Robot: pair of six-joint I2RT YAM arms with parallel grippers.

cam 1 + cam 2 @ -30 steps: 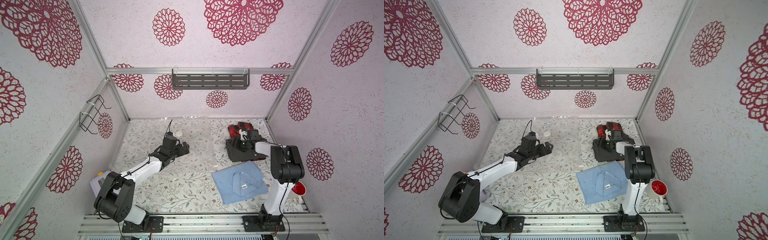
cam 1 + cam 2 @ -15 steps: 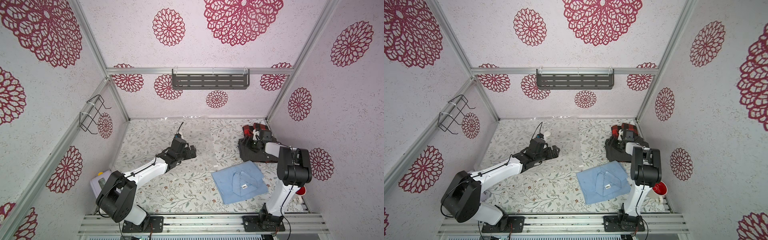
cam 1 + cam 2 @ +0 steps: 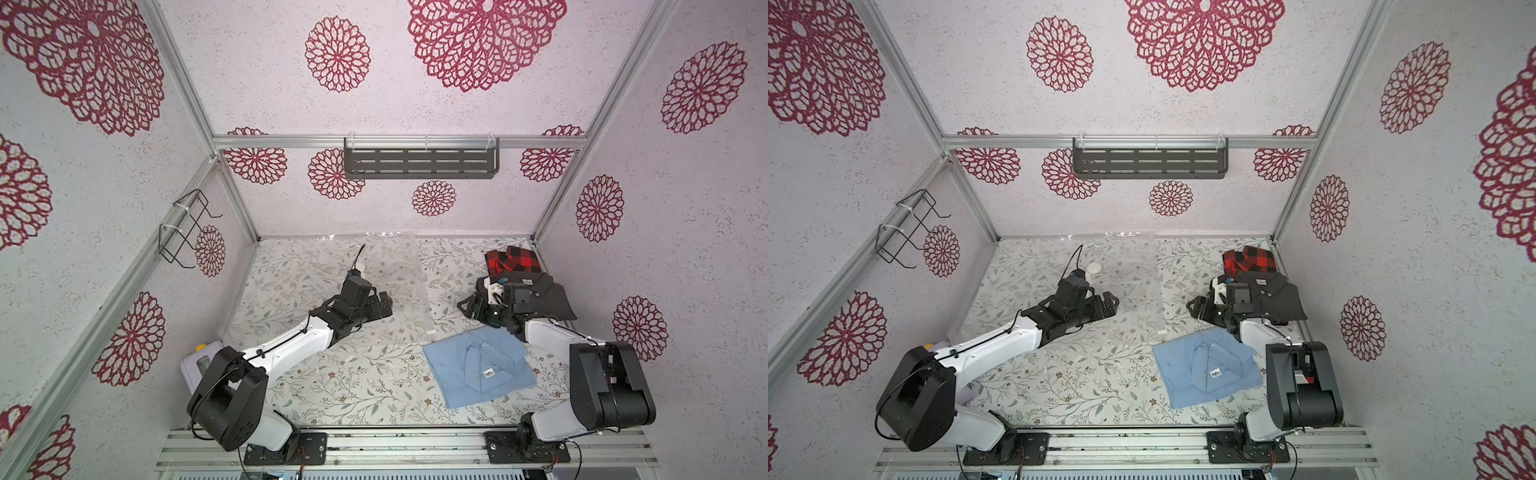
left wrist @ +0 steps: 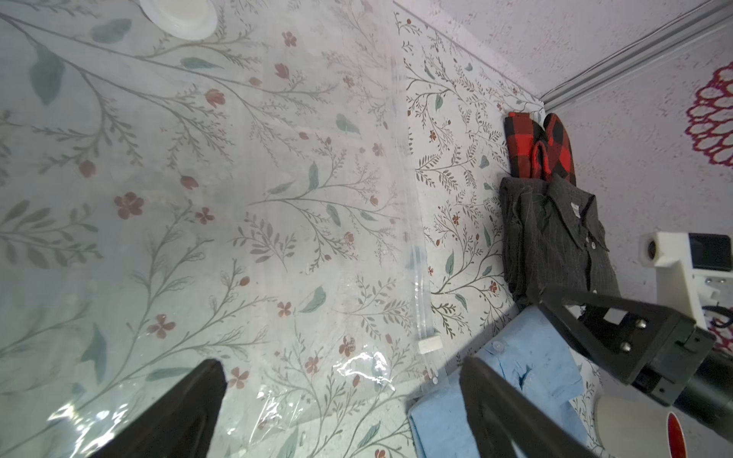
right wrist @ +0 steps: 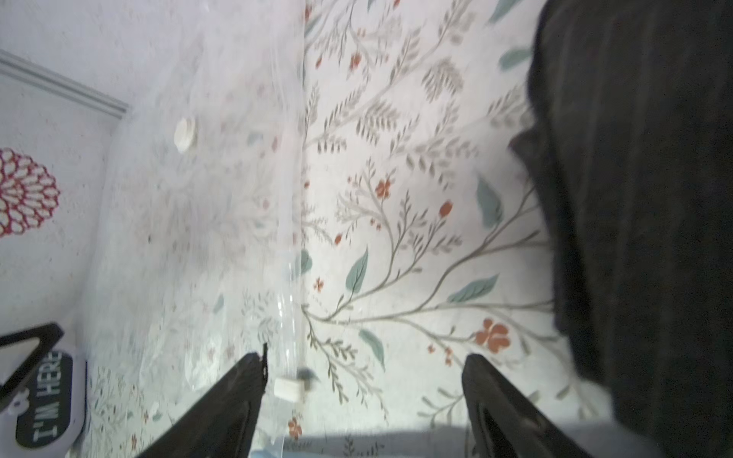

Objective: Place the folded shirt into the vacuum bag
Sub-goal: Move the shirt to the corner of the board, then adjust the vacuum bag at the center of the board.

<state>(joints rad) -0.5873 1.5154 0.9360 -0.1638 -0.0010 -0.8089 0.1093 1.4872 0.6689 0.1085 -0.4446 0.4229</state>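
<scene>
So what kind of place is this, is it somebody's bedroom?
Probably a robot practice booth, not a bedroom. The left arm and right arm are bolted to a metal rail, the flowery walls sit in a metal frame, and a folded blue shirt lies near a clear vacuum bag.

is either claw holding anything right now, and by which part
Nothing is held. The left claw stands open over the vacuum bag, the right claw open by its zipper edge; the blue folded shirt lies free on the table.
</scene>
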